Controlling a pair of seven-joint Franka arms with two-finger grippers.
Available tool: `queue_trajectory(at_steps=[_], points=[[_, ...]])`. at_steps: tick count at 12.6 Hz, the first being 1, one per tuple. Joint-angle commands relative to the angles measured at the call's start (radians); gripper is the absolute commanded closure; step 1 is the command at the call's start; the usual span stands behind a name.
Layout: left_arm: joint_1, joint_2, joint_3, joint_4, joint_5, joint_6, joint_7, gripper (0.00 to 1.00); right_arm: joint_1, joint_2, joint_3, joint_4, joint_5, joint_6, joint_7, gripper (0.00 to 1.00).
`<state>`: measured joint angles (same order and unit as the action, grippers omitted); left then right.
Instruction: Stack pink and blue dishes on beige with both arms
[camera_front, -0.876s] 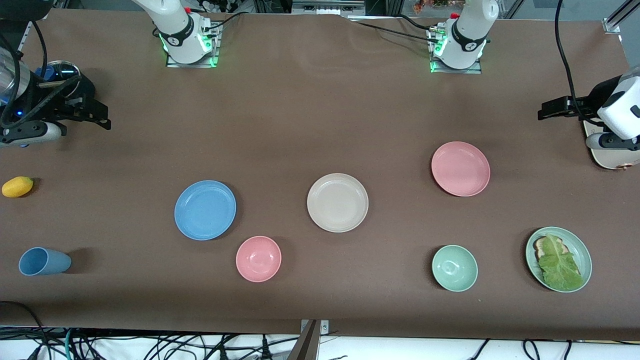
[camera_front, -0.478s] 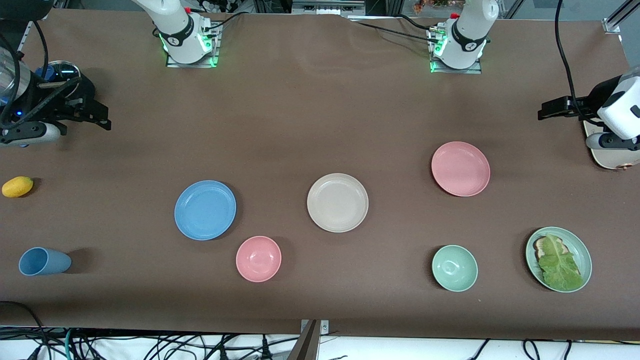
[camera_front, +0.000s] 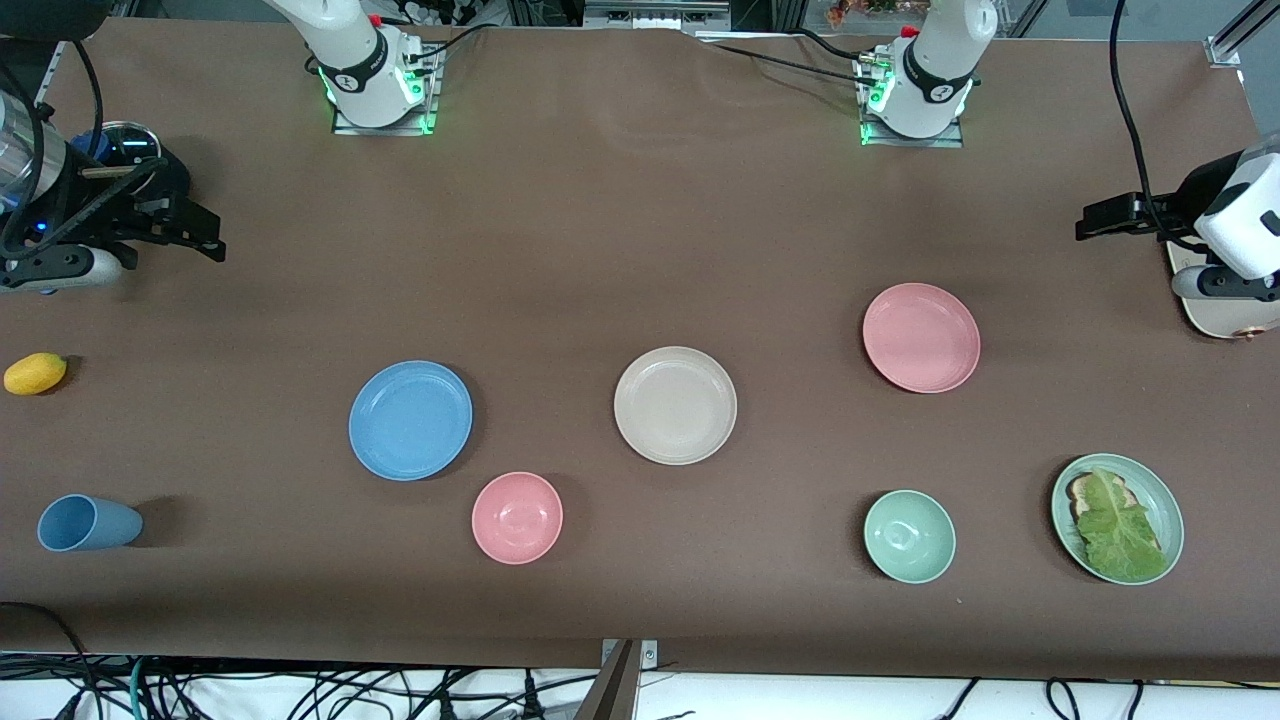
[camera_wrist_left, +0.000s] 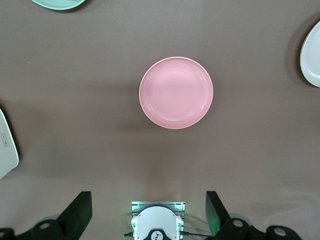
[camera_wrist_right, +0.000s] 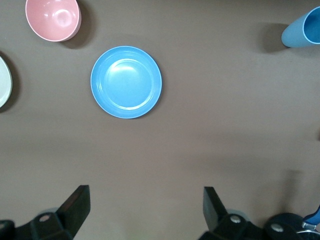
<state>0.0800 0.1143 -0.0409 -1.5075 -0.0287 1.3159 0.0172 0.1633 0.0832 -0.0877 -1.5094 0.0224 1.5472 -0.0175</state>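
Three flat plates lie apart on the brown table. The beige plate (camera_front: 675, 405) is in the middle. The blue plate (camera_front: 410, 420) lies toward the right arm's end and the pink plate (camera_front: 921, 337) toward the left arm's end. My right gripper (camera_front: 205, 232) hangs open and empty, high over the right arm's end. In its wrist view the right gripper (camera_wrist_right: 145, 196) looks down on the blue plate (camera_wrist_right: 126, 82). My left gripper (camera_front: 1092, 217) is also open and empty, high over the left arm's end. In the left wrist view the left gripper (camera_wrist_left: 147, 200) faces the pink plate (camera_wrist_left: 176, 92).
A pink bowl (camera_front: 517, 517) sits nearer the camera than the blue plate. A mint bowl (camera_front: 909, 536) and a green plate with lettuce (camera_front: 1160, 500) lie toward the left arm's end. A blue cup (camera_front: 88, 522) and a yellow fruit (camera_front: 35, 373) lie toward the right arm's end. A cream board (camera_front: 1225, 320) sits under the left hand.
The right hand has shifted very slightly. The plates and the left arm have not moved.
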Motion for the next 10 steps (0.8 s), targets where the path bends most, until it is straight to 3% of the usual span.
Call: queue_trajectory(at_steps=[1,10], points=[[0.009,0.018,-0.002,0.038,-0.019,-0.026,0.015,0.00,0.002,-0.003,0.006,0.012,-0.002,-0.013,0.019,0.00],[0.009,0.021,-0.002,0.038,-0.020,-0.026,0.015,0.00,-0.004,0.000,0.000,0.012,-0.004,-0.015,0.016,0.00]])
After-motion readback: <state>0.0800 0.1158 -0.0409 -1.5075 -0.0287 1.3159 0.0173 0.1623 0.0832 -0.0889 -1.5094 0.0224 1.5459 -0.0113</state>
